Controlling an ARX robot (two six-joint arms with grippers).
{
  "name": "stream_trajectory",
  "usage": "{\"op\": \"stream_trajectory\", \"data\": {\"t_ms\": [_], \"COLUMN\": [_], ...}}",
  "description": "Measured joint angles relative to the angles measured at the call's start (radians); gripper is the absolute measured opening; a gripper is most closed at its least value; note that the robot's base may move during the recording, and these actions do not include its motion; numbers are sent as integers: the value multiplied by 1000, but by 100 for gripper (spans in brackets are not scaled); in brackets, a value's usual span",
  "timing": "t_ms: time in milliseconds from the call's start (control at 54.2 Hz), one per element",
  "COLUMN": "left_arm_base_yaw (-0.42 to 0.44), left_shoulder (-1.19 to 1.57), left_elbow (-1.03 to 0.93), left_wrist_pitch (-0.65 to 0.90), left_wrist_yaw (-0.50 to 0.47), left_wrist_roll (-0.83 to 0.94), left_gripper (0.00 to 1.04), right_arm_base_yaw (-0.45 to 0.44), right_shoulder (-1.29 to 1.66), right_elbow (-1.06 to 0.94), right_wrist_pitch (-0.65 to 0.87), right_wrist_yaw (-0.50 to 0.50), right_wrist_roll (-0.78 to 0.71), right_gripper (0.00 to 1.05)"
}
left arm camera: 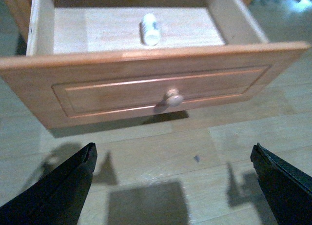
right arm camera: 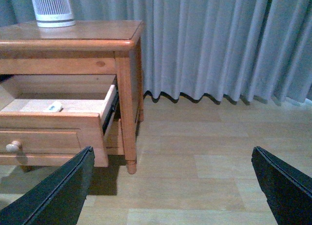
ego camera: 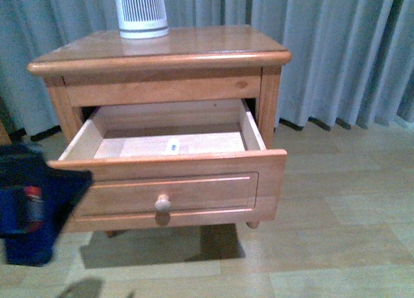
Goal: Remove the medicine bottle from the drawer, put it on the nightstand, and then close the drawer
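Both black grippers, the left gripper (left arm camera: 173,149) and the right gripper (right arm camera: 171,149), hang spread wide and grasp nothing above the pale plank floor (left arm camera: 195,137). Beyond them the drawer (left arm camera: 161,83) stands pulled out, honey-brown wood with a recessed panel and a round knob (left arm camera: 172,97). The medicine bottle (left arm camera: 150,30), a small white cylinder, lies on its side on the pale drawer bottom; its label is unreadable. A white ribbed cylinder (ego camera: 140,10) stands on the nightstand (ego camera: 162,49), before pleated grey curtains (right arm camera: 219,39).

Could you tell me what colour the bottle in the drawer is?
White; the bottle shows best in the left wrist view.
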Motion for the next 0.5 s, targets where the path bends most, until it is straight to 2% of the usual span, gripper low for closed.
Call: {"op": "stream_trajectory", "data": {"t_ms": [18, 55, 111, 166, 258, 498], "left_arm_base_yaw": [6, 3, 12, 36, 73, 150], "left_shoulder": [-54, -132, -287, -402, -502, -607], "left_elbow": [0, -22, -83, -125, -174, -277], "left_wrist_pitch": [-34, -8, 76, 82, 85, 71], "left_wrist_yaw": [-2, -72, -217, -272, -264, -178], "left_wrist_roll": [8, 35, 80, 100, 117, 135], "left_gripper": [98, 94, 84, 75, 61, 16], "right_arm_base_yaw": [0, 0, 0, 0, 0, 0], "right_shoulder": [0, 0, 0, 0, 0, 0], "right_elbow": [0, 0, 0, 0, 0, 0], "right_wrist_pitch": [0, 0, 0, 0, 0, 0], "right_wrist_yaw": [0, 0, 0, 0, -1, 3], "right_wrist_roll": [0, 0, 0, 0, 0, 0], "right_gripper": [98, 98, 98, 98, 98, 98]}}
